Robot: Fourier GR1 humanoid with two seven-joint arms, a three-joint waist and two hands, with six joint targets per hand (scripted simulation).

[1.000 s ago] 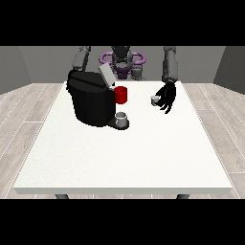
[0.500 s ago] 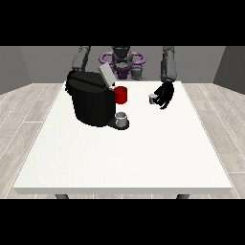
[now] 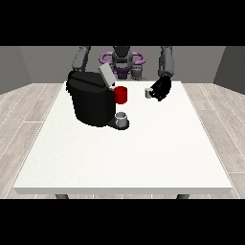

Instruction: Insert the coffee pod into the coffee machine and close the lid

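The black coffee machine (image 3: 91,103) stands on the left half of the white table (image 3: 143,153), its grey lid (image 3: 105,75) tilted up and open. The hand at the view's right (image 3: 161,89) is lifted above the table to the machine's right, fingers curled around a small grey coffee pod (image 3: 148,93) that shows at its left side. The other arm (image 3: 80,58) runs down behind the machine, and its hand is hidden there.
A red cup (image 3: 121,94) sits against the machine's front right. A small grey cup (image 3: 122,117) stands on the machine's drip base. The table's back edge lies close to the hand.
The hand at the view's right has risen off the table with the pod and shifted slightly back and left. The machine and the cups have not moved.
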